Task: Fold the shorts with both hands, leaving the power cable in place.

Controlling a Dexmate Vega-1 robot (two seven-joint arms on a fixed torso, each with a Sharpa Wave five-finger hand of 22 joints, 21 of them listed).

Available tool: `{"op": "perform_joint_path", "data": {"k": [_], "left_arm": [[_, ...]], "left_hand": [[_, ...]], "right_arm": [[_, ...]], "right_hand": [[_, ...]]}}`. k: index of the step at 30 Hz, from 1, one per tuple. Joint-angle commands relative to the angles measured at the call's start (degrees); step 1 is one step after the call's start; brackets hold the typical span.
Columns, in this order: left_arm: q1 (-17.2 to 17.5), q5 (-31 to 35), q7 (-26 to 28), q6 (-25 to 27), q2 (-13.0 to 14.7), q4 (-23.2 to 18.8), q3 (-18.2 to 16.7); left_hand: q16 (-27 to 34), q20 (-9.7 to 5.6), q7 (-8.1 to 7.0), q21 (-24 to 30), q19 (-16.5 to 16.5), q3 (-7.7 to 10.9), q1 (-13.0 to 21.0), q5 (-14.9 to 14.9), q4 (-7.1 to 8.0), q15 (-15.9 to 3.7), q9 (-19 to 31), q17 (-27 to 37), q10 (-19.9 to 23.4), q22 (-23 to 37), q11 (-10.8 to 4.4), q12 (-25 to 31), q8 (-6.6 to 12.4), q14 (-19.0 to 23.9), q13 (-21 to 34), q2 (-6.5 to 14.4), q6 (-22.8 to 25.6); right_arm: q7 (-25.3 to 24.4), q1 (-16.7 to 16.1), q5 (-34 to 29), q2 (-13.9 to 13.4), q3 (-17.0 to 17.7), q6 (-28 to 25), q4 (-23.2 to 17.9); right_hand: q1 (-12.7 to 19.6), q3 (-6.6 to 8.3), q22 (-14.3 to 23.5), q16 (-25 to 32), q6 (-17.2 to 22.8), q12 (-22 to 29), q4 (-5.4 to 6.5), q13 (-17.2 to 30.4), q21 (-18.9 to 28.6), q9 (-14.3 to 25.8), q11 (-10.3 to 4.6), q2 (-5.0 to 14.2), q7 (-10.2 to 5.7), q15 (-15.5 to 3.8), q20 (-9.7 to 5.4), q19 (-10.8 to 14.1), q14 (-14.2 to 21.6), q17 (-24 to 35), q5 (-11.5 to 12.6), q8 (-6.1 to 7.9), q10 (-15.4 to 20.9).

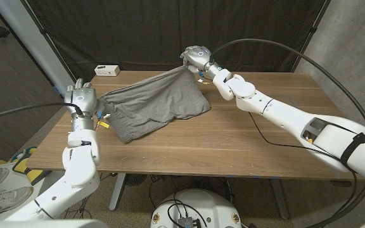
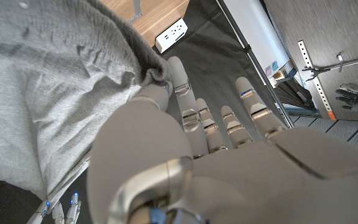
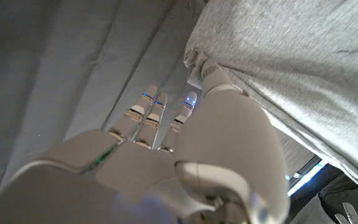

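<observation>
While the shorts (image 1: 154,109) are stretching across the upper middle of the head view, you're holding them at both ends. Your right hand (image 1: 196,57) is sitting at top centre, lifted off the table (image 1: 246,152), gripping one corner of the grey cloth; the right wrist view is showing the thumb pressing fabric (image 3: 303,68) against the fingers. Your left hand (image 1: 81,98) is sitting at the left edge of the frame, pinching the other end; the left wrist view is showing cloth (image 2: 48,93) bunching between thumb and a finger (image 2: 179,78), the other fingers pointing straight and apart. Shorts are hanging taut-ish between the two hands, the lower part still resting on the wood. A thin black cable (image 1: 277,140) is hanging above the table at right of centre, under your right arm, apart from the shorts. A white power strip (image 1: 107,69) is sitting at the table's far left corner, upper left.
</observation>
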Motion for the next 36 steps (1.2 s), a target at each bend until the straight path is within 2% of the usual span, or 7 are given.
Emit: {"op": "perform_joint_path", "data": {"k": [1, 10, 14, 22, 27, 32, 36], "left_arm": [[-6.4, 2.4, -0.8, 7.1, 1.7, 6.0, 7.7], [-11.7, 6.2, -4.6, 12.9, 2.0, 11.0, 14.4], [-14.0, 8.7, -8.5, 15.4, 2.3, 12.9, 17.3], [-17.2, 16.1, -19.9, 18.5, 2.9, 15.8, 21.6], [-17.7, 24.1, -28.9, 18.1, 1.9, 18.3, 21.8], [-15.4, 26.9, -29.3, 16.3, 0.0, 18.5, 18.8], [-13.3, 27.3, -27.3, 15.3, -1.5, 17.6, 16.0]], "left_hand": [[0.1, -0.03, -1.1, 0.7, 0.7, 0.47, -0.7, -0.4, -0.14, -0.23, -0.6, -0.1, 1.3, 0.1, -0.17, 0.6, -0.61, 1.0, 0.1, -0.2, 0.9], [0.1, 0.39, -1.1, 1.2, 0.7, 0.06, -1.0, -1.2, 0.06, -0.44, -2.4, -0.2, 2.3, -0.1, -0.31, 0.7, -2.72, 1.8, 0.1, 1.2, -0.6], [0.0, 0.57, -0.75, 1.3, 0.6, -0.21, -1.7, -1.4, 0.86, -0.28, -3.3, -0.1, 2.2, -0.1, -0.12, 0.6, -3.94, 1.8, 0.1, 2.7, -1.3], [-0.5, 1.34, -0.12, 2.8, -0.7, -1.34, -3.0, -0.9, 0.73, 0.71, -10.7, -0.1, -1.8, -0.4, 0.94, -0.7, -18.09, 1.0, 0.0, 6.7, -16.3], [-0.3, 2.36, -0.7, 3.6, -1.9, 2.64, 0.5, 0.2, 1.43, 2.63, -13.6, 0.8, -6.8, -0.2, 2.79, -1.6, -24.21, -1.2, -0.1, 8.8, -23.5], [0.0, 2.7, -2.28, 4.3, -3.1, 5.89, 3.4, 0.8, 2.4, 3.41, -14.6, 1.2, -8.7, 0.2, 3.1, -1.6, -26.44, -2.1, -0.1, 8.8, -26.3], [0.4, 2.04, -4.84, 5.2, -3.0, 3.34, 0.8, -0.3, 4.89, 3.09, -15.2, 1.1, -8.7, 0.3, 2.9, -1.1, -27.26, -1.8, -0.1, 6.8, -28.3]], "right_arm": [[-1.5, 2.9, -0.4, 2.9, -3.5, -0.8, 5.2], [0.0, 3.9, 0.6, 3.4, -5.1, -1.5, 6.5], [3.1, 4.1, 0.4, 2.9, -5.7, -2.7, 5.1], [21.2, 5.9, 1.2, 2.3, -6.6, -6.7, 0.1], [22.7, 5.3, 1.6, 2.5, -6.0, -8.9, -0.5], [17.1, 3.3, 3.1, 0.4, -4.1, -6.9, -2.5], [15.3, 1.2, 5.1, -1.1, -1.9, -6.6, -5.3]], "right_hand": [[0.6, -0.1, 0.1, 0.2, 1.7, 0.2, -0.07, 0.1, 0.1, -0.1, 0.17, 0.03, 1.93, -10.13, 0.4, 0.6, 0.6, 0.1, 0.5, -0.15, 0.7], [0.9, 0.63, 0.1, 0.3, -1.3, -0.2, 0.14, 0.1, 0.1, -0.8, 0.18, 0.88, -0.17, -10.13, 0.68, 0.9, 0.9, 0.1, 0.5, -1.98, 0.2], [0.7, 1.91, 0.1, -0.5, -7.5, -0.8, 0.91, 0.1, 0.0, -2.0, 0.21, 1.15, -1.67, -10.09, 0.83, 0.9, 0.5, -0.1, 0.4, -5.28, -1.9], [-2.0, 2.89, 0.0, -2.6, -30.0, -1.8, 2.4, 0.2, -0.8, -3.9, 0.5, -0.22, -6.32, -9.15, 2.0, -0.4, -3.3, -0.3, 0.6, -7.47, -11.3], [-7.4, 1.57, 0.0, -3.1, -45.9, -1.8, 5.14, 0.1, -1.6, -4.0, 1.02, 0.46, -7.99, -7.49, 3.05, -3.5, -8.1, 0.3, 1.2, -7.15, -21.1], [-11.3, 4.84, 0.1, -1.8, -43.3, -0.6, 10.32, 0.1, -1.4, -3.9, 1.67, 2.81, -6.79, -7.37, 2.91, -4.6, -9.4, 2.1, 1.2, -5.04, -21.5], [-13.6, 8.71, 0.2, -0.5, -38.5, 0.4, 13.9, 0.1, -0.7, -3.8, 2.17, 2.87, -6.23, -7.71, 2.73, -3.4, -7.5, 2.9, 1.0, -3.93, -18.2]]}}
